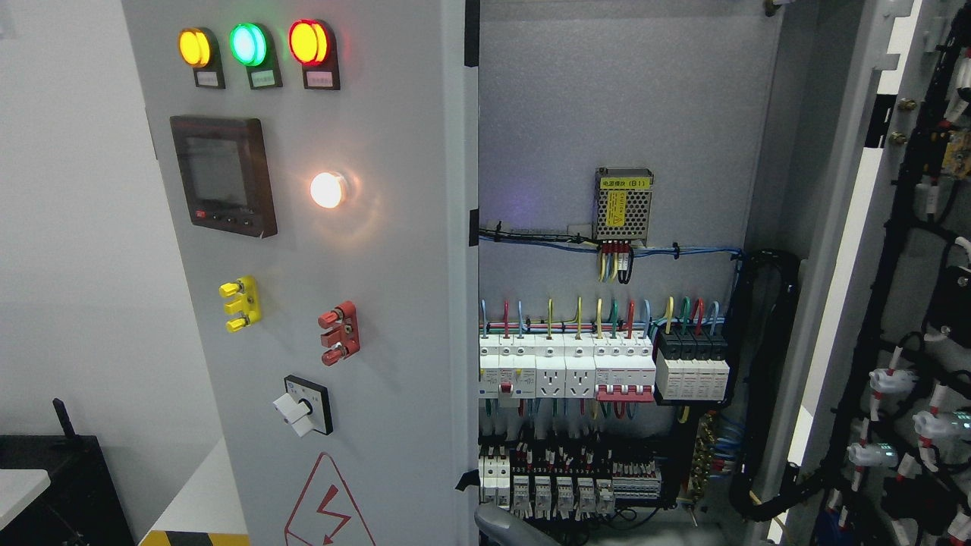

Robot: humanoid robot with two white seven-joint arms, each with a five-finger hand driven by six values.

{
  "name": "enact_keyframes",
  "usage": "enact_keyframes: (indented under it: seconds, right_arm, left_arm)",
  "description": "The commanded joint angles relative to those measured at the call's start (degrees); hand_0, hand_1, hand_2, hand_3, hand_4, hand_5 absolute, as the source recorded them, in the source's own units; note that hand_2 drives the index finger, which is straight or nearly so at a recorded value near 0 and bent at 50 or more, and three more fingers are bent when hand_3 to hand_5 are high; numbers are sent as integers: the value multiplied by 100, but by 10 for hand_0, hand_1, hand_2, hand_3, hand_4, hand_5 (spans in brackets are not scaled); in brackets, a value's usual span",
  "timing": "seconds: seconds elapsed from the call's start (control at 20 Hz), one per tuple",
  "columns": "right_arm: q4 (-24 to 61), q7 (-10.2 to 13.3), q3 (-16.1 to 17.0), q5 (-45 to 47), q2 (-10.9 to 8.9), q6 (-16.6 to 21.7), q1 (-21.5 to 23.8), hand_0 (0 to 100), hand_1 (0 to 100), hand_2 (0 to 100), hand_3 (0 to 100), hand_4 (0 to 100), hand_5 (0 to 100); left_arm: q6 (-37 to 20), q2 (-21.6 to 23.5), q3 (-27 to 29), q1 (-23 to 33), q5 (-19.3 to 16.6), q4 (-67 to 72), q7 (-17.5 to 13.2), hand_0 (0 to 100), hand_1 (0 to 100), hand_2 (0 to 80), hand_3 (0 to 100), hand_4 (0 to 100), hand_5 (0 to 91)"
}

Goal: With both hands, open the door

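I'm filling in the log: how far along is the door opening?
Done: the right door is swung wide, with the breakers and power supply exposed. In hand: nothing clear; only a grey rounded part, perhaps an arm, shows at the bottom edge. Left: the left door with its indicator lamps is not swung wide.

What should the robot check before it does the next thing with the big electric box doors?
1. Right door swung open: ok, its wired inner side faces the camera.
2. Left door open too: cannot tell, its panel side faces the camera at a slant, and the view does not settle how far it has swung.
3. Each robot hand in sight: not ok, only a grey rounded part shows at the bottom edge, and I cannot tell what it is.
4. Breakers and wires inside not being touched: ok.
5. Lamps on the left door lit, so the box may be live: not ok, keep clear of the wiring.
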State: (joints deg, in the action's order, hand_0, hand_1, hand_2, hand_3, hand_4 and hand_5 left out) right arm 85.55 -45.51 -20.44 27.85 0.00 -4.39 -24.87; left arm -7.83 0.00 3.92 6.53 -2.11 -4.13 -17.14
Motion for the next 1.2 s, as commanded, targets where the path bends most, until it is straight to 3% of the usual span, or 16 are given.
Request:
enact_keyframes:
  seconds: [0.0,1.15]
  right_arm:
    - [172,-124,-223,19,141,-1,9,386,0,0,0,0,0]
    - [559,-283,-566,28,185,-1,220,386,0,0,0,0,0]
  left_arm:
    - [0,-193,3,6,0,0,0,0,0,0,0,0,0]
    - [0,-193,-6,-3,0,0,0,0,0,0,0,0,0]
